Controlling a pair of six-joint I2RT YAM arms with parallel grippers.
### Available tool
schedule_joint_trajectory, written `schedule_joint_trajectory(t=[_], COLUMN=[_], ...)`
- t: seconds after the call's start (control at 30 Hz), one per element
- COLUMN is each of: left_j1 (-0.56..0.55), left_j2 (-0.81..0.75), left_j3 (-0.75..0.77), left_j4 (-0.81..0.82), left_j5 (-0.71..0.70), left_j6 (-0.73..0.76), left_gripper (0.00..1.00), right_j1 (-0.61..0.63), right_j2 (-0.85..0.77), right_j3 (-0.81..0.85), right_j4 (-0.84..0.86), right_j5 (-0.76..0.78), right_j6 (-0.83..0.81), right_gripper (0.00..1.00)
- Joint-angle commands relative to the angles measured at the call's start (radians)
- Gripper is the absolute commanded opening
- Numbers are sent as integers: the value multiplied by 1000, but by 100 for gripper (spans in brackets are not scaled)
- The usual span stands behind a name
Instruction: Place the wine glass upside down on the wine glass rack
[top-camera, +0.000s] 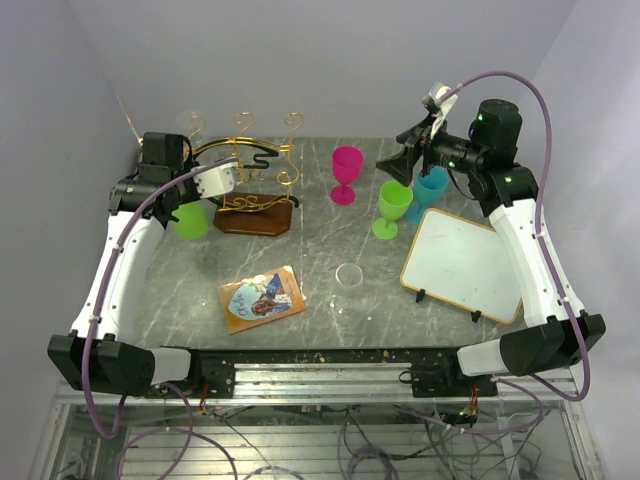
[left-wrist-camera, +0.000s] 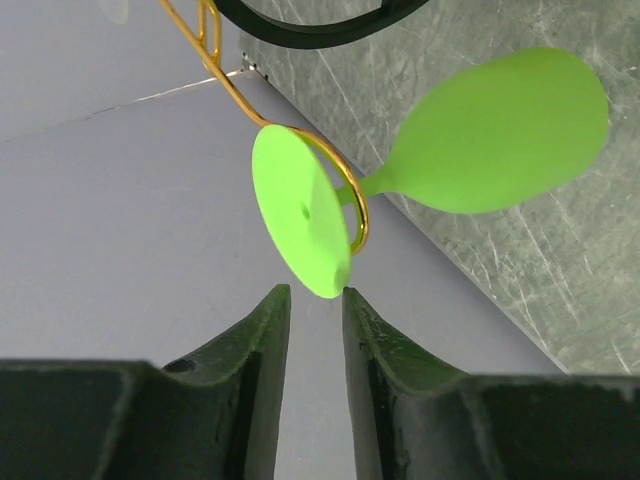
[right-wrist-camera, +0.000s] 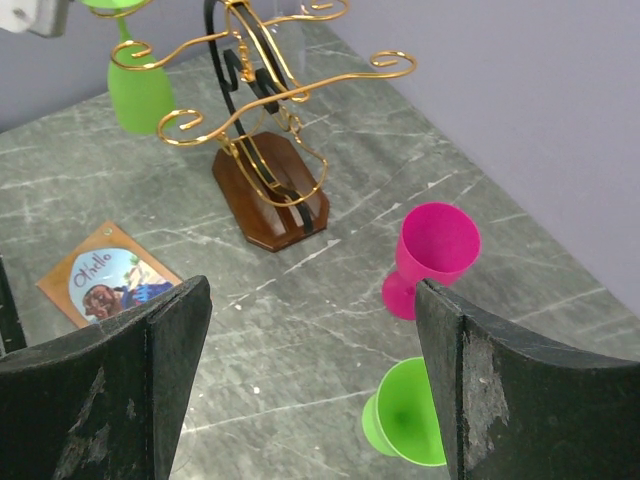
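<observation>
A lime green wine glass (left-wrist-camera: 500, 135) hangs upside down on the left arm of the wine glass rack (top-camera: 250, 190). The rack's gold wire (left-wrist-camera: 352, 200) curls round the glass's stem, and its round foot (left-wrist-camera: 298, 218) rests on that wire. My left gripper (left-wrist-camera: 315, 292) sits just behind the foot's edge with its jaws a little apart and nothing pinched between them. From above, the hanging bowl (top-camera: 190, 218) shows beside the rack's brown base (top-camera: 255, 217). My right gripper (right-wrist-camera: 312, 290) hovers wide open over the table, holding nothing.
A pink glass (top-camera: 347, 172), a second green glass (top-camera: 392, 208) and a teal glass (top-camera: 428, 190) stand upright right of the rack. A white board (top-camera: 465, 262) lies at the right, a picture card (top-camera: 262, 298) at the front, and a small clear disc (top-camera: 349, 274) mid-table.
</observation>
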Motion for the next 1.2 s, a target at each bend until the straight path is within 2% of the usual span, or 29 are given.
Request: schedule_joint_trajectory(t=[0.0, 0.27, 0.43, 0.73, 1.07, 1.17], left_j1=[-7, -7, -7, -7, -7, -7], left_j2=[-22, -24, -25, -16, 6, 20], left_j3=[56, 123, 176, 215, 277, 306], left_j4=[-46, -127, -158, -139, 56, 86], left_j5=[37, 112, 183, 241, 171, 148], left_j6=[-23, -51, -83, -148, -485, -557], left_gripper=[40, 61, 67, 84, 100, 100], right_j1=[-9, -8, -8, -8, -2, 14], right_j2=[-14, -23, -24, -19, -7, 6], right_j3=[15, 13, 18, 40, 20, 14], right_j4=[-24, -41, -55, -144, -231, -262], right_j5=[62, 84, 101, 169, 294, 285], right_j6=[-63, -95, -113, -235, -354, -366], right_gripper=[82, 83, 83, 88, 89, 88])
